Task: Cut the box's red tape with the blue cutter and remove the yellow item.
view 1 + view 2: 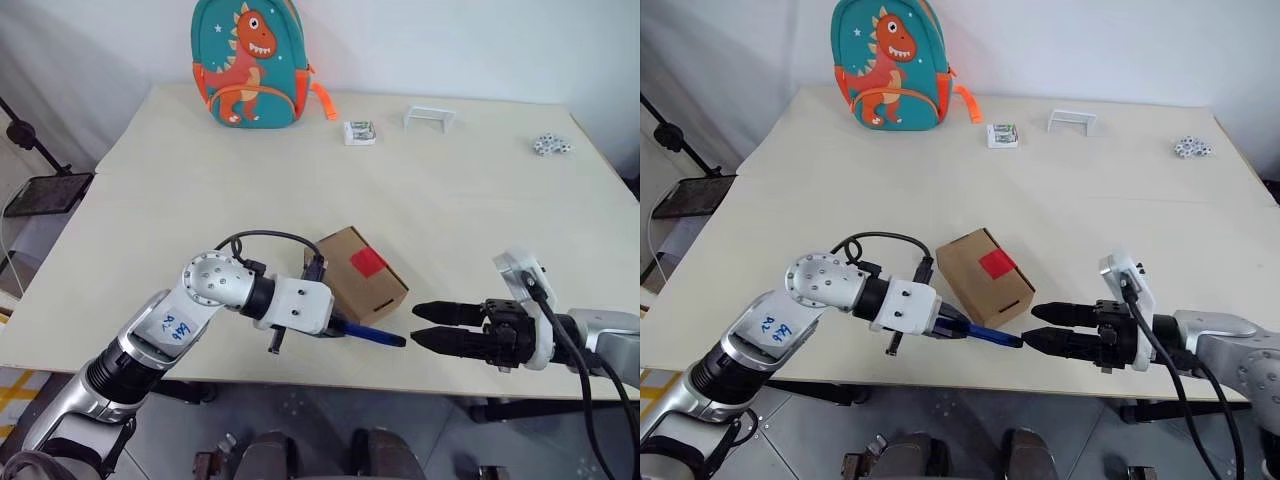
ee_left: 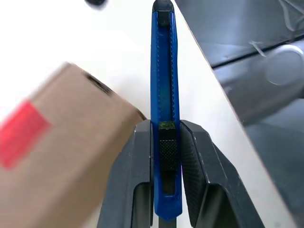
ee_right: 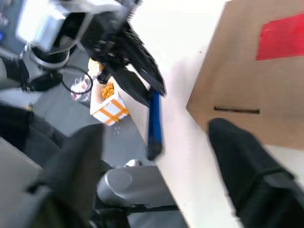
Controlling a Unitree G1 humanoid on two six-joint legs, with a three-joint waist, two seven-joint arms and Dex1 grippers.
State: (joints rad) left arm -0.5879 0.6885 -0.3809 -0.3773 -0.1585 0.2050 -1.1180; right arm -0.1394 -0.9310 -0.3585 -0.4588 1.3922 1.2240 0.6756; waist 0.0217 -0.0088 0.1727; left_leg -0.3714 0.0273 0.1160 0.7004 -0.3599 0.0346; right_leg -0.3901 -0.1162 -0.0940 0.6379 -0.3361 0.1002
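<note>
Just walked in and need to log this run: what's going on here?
The left gripper is shut on the blue cutter, holding it just in front of the brown box near the table's front edge. The red tape on the box looks uncut and the box is closed. The right gripper is open and empty, hanging beside the cutter's tip.

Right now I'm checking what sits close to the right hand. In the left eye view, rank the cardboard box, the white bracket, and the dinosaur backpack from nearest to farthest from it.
1. Cardboard box: just left of the right hand, at the near table edge.
2. White bracket: far side of the table, straight beyond the hand.
3. Dinosaur backpack: far-left corner, farthest.
</note>
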